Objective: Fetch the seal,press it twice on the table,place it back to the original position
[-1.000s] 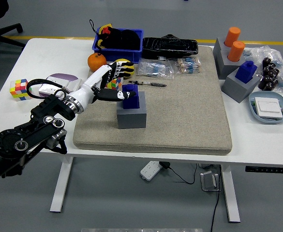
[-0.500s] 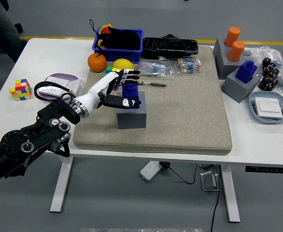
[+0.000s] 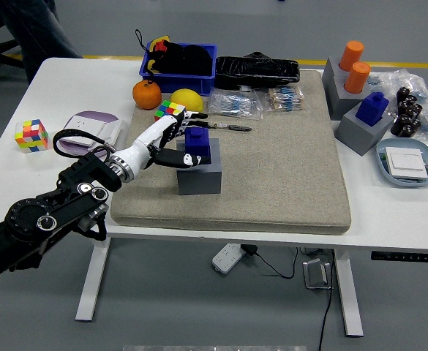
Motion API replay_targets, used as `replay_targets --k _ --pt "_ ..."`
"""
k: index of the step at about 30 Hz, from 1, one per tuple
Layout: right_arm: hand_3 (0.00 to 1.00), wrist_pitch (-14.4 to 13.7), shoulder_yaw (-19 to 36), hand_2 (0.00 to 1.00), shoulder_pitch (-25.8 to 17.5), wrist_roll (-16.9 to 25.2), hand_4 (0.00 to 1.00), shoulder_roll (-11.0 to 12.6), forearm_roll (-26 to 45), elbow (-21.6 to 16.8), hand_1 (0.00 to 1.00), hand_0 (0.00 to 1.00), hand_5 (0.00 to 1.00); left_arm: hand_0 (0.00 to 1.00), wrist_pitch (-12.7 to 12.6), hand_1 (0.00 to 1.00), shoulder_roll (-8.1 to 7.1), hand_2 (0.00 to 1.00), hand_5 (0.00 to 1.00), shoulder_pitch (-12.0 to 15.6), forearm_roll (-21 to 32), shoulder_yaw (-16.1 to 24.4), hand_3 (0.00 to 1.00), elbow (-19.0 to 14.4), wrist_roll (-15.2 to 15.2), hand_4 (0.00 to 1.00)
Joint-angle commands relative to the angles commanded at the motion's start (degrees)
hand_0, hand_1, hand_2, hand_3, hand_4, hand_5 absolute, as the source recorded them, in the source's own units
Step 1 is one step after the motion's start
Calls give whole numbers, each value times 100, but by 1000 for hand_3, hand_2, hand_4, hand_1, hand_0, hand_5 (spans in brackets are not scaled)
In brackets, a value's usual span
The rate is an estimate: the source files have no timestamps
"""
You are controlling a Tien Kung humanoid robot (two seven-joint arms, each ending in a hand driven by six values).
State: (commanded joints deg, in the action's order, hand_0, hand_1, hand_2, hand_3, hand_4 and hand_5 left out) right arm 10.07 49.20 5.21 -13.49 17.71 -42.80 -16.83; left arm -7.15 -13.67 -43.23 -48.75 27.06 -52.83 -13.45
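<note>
While the blue seal (image 3: 197, 145) sits upright in its grey block (image 3: 199, 174) on the bench's mat (image 3: 272, 168), the left hand (image 3: 171, 139), drawn slightly back over the past second, is seen beside it with fingers spread, suggesting the seal has been returned.

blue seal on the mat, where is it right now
In the head view the blue seal sits on top of a grey block at the left part of the beige mat, with the left hand right beside it.
</note>
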Motion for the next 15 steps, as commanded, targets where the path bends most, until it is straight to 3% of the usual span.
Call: replay_targets --k 6,7,12,13,15 --pt "746 -2 10 745 4 2 804 -4 -2 -2 782 867 566 886 -8 848 5 852 2 0 -32 -16 854 88 16 936" --pt "746 -2 14 745 5 2 804 -5 -3 -2 782 868 565 880 -9 839 3 844 2 -1 -41 -15 854 94 20 868" --pt "746 -3 25 745 5 1 804 -6 -8 1 782 868 565 880 -39 839 -5 844 2 -7 -69 8 854 116 9 868" --pt "745 -3 24 745 5 1 805 -7 -9 2 782 867 563 861 -42 812 -7 790 2 -8 -71 10 848 123 9 804" --pt "745 -3 29 745 5 2 805 -9 -10 1 782 867 563 861 -49 812 -10 790 2 -7 -80 12 848 134 12 804"
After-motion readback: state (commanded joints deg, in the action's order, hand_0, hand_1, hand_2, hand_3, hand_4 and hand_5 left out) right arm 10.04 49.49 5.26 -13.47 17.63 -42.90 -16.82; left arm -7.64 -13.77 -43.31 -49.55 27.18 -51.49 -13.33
